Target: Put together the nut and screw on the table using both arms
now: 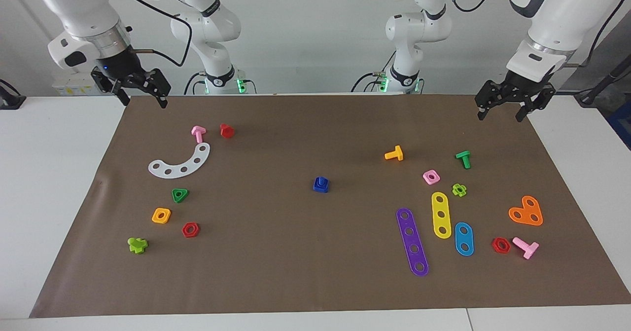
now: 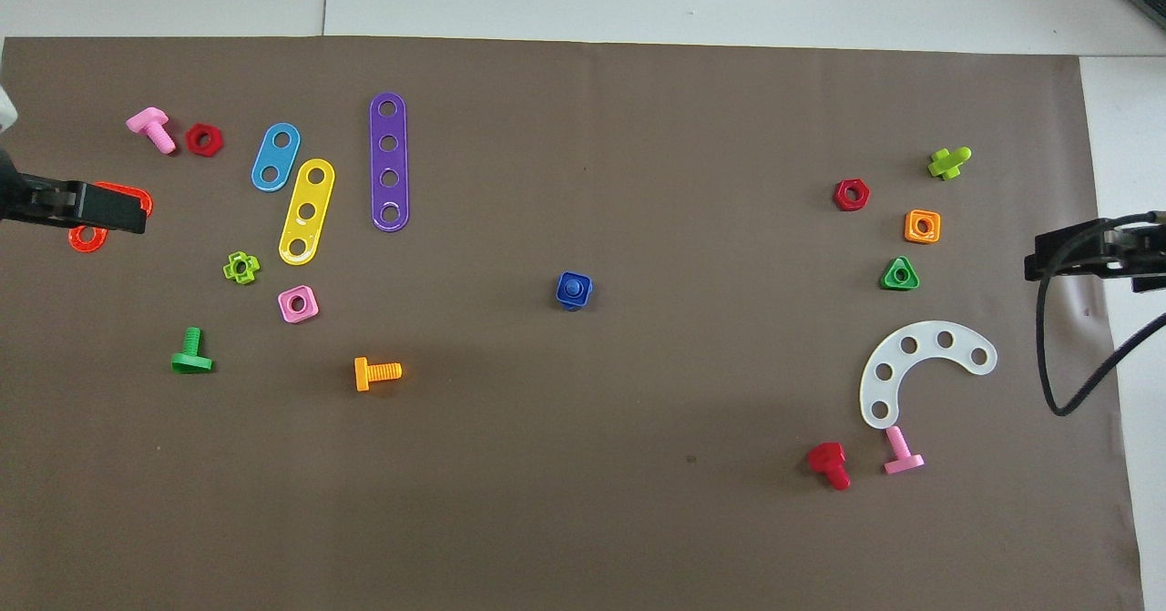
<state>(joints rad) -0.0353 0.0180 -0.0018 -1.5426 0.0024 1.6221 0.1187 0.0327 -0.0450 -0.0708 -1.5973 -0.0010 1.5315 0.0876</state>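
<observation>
The dark-blue nut lies in the middle of the brown paper on the table. The dark-blue screw sits in its hole, shaft end poking up; in the overhead view the nut rings the screw. Neither gripper touches them. My left gripper hangs open and empty, raised over the paper's corner at the left arm's end, and reaches in at the edge of the overhead view. My right gripper waits open and empty over the corner at the right arm's end, also showing from overhead.
Toward the left arm's end lie an orange screw, green screw, pink nut, purple, yellow and blue strips, and an orange heart plate. Toward the right arm's end lie a white curved plate, red screw, green nut and orange nut.
</observation>
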